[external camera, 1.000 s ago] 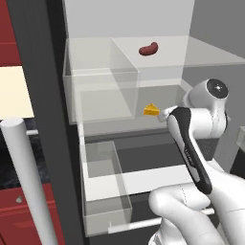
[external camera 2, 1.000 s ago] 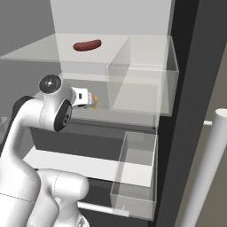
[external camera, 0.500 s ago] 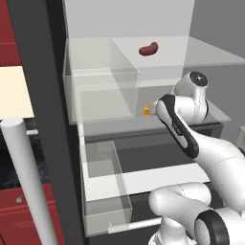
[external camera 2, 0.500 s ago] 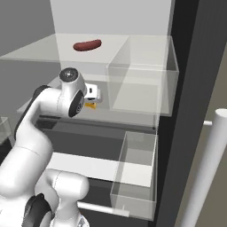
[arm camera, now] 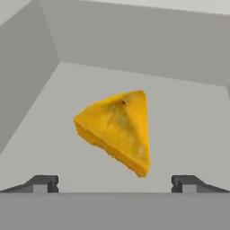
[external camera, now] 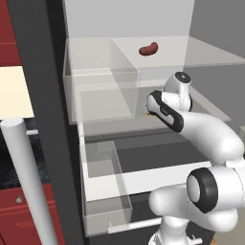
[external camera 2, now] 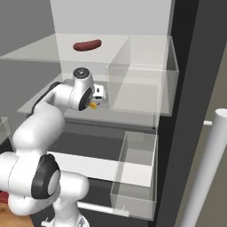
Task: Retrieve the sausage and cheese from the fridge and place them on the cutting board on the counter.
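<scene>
Gripper: we see our gripper (arm camera: 114, 183) in the hand view with its two dark tips spread wide, one at 7 o'clock and one at 5 o'clock; nothing sits between them, so we hold nothing.
Cheese: the cheese (arm camera: 117, 129) lies on the pale shelf floor, filling the middle of the hand view, just above the gap between our tips and not touching either. Its sharp point aims toward 5 o'clock. In the right base view only a sliver of yellow (external camera 2: 92, 105) shows past our wrist, at 6 o'clock of the hand.
Sausage: the sausage (external camera: 148, 49) rests on the clear upper shelf, at 12 o'clock of our hand in the left base view and well apart from it. In the right base view it (external camera 2: 87, 45) lies across the shelf, nearly level, also straight above our wrist.
Fridge: the fridge (external camera: 45, 95) stands open, our arm reaching into its pale interior at the middle shelf.
Bins: a clear bin (external camera: 100, 86) sits at 9 o'clock of our hand in the left base view, and a lower bin (external camera 2: 137, 173) hangs at 5 o'clock of our hand in the right base view.
Handle: a white bar handle (external camera: 28, 177) crosses the left base view at 8 o'clock.
Counter: a strip of the counter (external camera: 14, 158) shows beside that handle, over red cabinets (external camera: 19, 210).
</scene>
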{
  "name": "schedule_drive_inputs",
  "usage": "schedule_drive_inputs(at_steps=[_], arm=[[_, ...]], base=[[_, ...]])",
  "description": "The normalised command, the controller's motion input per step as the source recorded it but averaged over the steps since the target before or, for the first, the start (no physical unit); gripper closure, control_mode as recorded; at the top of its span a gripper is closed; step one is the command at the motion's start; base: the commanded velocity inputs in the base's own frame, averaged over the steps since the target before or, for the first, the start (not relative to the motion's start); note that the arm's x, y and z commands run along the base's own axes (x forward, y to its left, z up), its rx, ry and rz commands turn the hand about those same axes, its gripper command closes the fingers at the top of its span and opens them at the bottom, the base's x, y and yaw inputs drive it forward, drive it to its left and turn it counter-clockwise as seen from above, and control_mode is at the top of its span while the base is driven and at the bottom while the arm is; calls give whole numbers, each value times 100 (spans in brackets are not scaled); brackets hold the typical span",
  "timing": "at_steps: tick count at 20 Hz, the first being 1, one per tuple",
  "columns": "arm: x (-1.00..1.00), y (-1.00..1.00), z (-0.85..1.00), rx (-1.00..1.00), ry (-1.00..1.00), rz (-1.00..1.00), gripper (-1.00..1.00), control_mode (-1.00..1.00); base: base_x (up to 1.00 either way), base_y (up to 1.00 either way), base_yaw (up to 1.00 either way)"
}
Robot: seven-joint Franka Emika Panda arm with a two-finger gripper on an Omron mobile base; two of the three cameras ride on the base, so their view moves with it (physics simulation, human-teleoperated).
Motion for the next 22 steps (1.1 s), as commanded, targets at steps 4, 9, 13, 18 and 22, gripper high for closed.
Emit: schedule_drive_inputs(at_steps=[4,9,13,18,22], arm=[[67,0,-15,1,3,0,-100,-100],[57,0,-31,0,3,1,-100,-100],[-8,0,-57,0,2,2,-100,-100],[-14,1,-71,0,0,0,100,-100],[0,0,-33,1,-1,0,100,-100]], base=[[0,0,0],[0,0,0],[0,0,0],[0,0,0],[0,0,0]])
